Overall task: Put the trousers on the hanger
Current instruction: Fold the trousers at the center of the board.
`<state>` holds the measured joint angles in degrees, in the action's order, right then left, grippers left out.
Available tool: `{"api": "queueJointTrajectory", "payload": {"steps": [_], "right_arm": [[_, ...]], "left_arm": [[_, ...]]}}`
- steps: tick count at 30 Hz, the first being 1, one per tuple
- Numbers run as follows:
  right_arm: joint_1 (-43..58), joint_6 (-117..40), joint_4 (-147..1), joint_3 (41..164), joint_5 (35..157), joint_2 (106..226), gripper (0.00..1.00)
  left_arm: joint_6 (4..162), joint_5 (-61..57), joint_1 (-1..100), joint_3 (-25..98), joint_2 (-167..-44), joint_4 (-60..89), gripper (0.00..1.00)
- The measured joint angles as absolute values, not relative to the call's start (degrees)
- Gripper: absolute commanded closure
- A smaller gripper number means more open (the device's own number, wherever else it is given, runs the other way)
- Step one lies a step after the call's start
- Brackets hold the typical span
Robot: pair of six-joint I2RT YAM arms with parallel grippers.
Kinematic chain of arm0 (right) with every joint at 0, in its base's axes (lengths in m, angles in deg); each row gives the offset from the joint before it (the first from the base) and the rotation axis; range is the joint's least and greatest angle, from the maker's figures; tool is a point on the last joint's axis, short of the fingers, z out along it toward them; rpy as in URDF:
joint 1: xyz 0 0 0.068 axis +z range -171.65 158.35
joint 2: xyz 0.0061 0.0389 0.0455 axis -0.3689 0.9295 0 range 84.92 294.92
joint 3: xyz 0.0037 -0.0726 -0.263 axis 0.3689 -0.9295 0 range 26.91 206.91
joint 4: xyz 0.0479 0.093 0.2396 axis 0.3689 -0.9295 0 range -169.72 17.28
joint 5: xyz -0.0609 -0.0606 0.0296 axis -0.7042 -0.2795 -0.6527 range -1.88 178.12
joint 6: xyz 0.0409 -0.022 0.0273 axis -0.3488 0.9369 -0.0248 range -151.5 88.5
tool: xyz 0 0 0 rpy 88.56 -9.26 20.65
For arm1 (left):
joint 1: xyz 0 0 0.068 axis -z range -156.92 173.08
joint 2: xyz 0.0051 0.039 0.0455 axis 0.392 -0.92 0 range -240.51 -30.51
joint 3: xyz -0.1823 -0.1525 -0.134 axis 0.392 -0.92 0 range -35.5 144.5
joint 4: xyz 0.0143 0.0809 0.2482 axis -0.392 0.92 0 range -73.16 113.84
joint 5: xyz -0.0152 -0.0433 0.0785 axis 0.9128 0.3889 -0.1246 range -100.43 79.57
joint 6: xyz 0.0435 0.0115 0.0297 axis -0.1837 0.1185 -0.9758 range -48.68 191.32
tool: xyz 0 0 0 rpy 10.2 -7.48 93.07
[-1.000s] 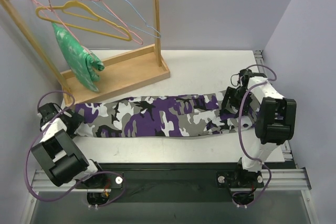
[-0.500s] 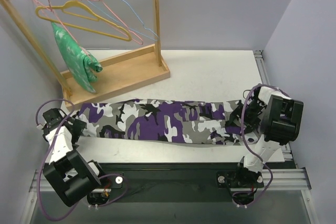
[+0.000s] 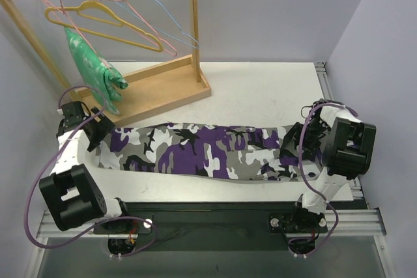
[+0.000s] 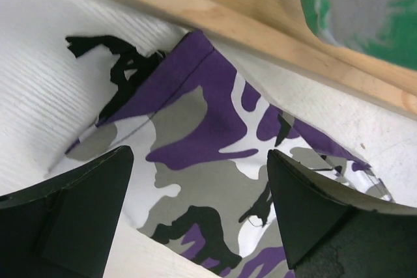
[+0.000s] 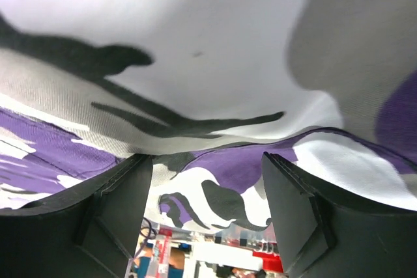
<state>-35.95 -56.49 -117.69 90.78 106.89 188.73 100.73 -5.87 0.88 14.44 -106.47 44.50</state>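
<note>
left gripper (image 4: 199, 155) gapes wide just above the left end of the trousers (image 3: 195, 151) — cloth shows between its fingers; right gripper (image 3: 294, 142) has its fingers apart at the opposite end.

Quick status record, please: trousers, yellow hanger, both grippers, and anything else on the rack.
trousers: laid flat, lengthwise across the table, on no hanger
hanger: yellow, on the rail of the wooden rack, apart from the trousers
left gripper: open, above the trousers' left end, close to the rack's base
right gripper: at the trousers' right end, fingers apart with cloth close against them; grip unclear
green garment: hanging on the rack
task: hanging not yet done
</note>
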Motion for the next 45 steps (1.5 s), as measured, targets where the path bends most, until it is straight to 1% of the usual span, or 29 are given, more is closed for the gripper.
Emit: {"api": "queueJointTrajectory", "payload": {"steps": [6, 14, 17, 18, 19, 20, 21, 22, 24, 25, 27, 31, 34, 38, 40, 45], "right_arm": [[-35.10, -55.75, -117.72, 90.78, 108.33, 188.73, 0.32], [-33.66, -56.16, -117.67, 90.87, 109.64, 188.73, 0.32], [-32.48, -56.62, -117.59, 91.29, 109.99, 188.73, 0.32], [-32.28, -56.82, -117.54, 91.44, 110.10, 188.73, 0.32], [-32.00, -56.91, -117.52, 91.63, 110.12, 188.73, 0.32], [-31.73, -57.02, -117.48, 91.81, 110.21, 188.73, 0.32], [-31.60, -57.04, -117.48, 91.94, 110.30, 188.73, 0.32], [-31.51, -57.08, -117.48, 92.07, 110.41, 188.73, 0.32], [-31.32, -57.12, -117.43, 92.23, 110.52, 188.76, 0.32], [-31.30, -57.19, -117.43, 92.33, 110.54, 188.76, 0.32], [-31.23, -57.21, -117.43, 92.60, 110.58, 188.78, 0.32], [-30.77, -57.21, -117.32, 92.97, 110.76, 188.86, 0.32], [-30.31, -57.21, -117.35, 93.34, 110.95, 188.95, 0.32], [-29.92, -57.19, -117.26, 93.95, 111.15, 189.76, 0.32], [-29.77, -57.19, -117.30, 93.97, 111.15, 190.07, 0.32], [-29.31, -57.17, -117.26, 94.69, 111.28, 190.83, 0.32]], "left_arm": [[95.94, -7.75, 1.10, 19.07, -113.49, 43.19, 0.05], [91.48, -11.25, 1.69, 21.76, -118.60, 42.23, 0.05], [90.50, -11.25, 2.06, 21.89, -120.64, 41.35, 0.13], [90.26, -11.05, 2.35, 21.89, -121.27, 41.22, 0.23], [90.08, -10.70, 2.63, 21.89, -121.82, 41.05, 0.27], [89.71, -10.35, 3.09, 21.87, -122.27, 40.85, 0.28], [89.60, -10.16, 3.46, 21.87, -122.38, 40.59, 0.37], [89.34, -10.00, 3.79, 21.85, -122.38, 40.44, 0.41], [89.25, -9.85, 4.29, 21.85, -122.12, 39.91, 0.55], [89.16, -9.67, 4.42, 21.78, -121.90, 39.63, 0.64], [89.29, -9.48, 4.62, 21.47, -121.23, 39.32, 0.72], [89.12, -8.56, 4.64, 20.67, -118.34, 39.26, 0.85], [89.12, -7.25, 4.69, 19.31, -114.28, 39.23, 0.87], [88.90, -3.34, 5.60, 17.17, -106.91, 39.54, 0.88], [88.66, -1.48, 7.94, 16.45, -103.92, 39.36, 0.88], [88.57, 2.65, 17.76, 13.04, -99.04, 40.76, 0.88]]}}
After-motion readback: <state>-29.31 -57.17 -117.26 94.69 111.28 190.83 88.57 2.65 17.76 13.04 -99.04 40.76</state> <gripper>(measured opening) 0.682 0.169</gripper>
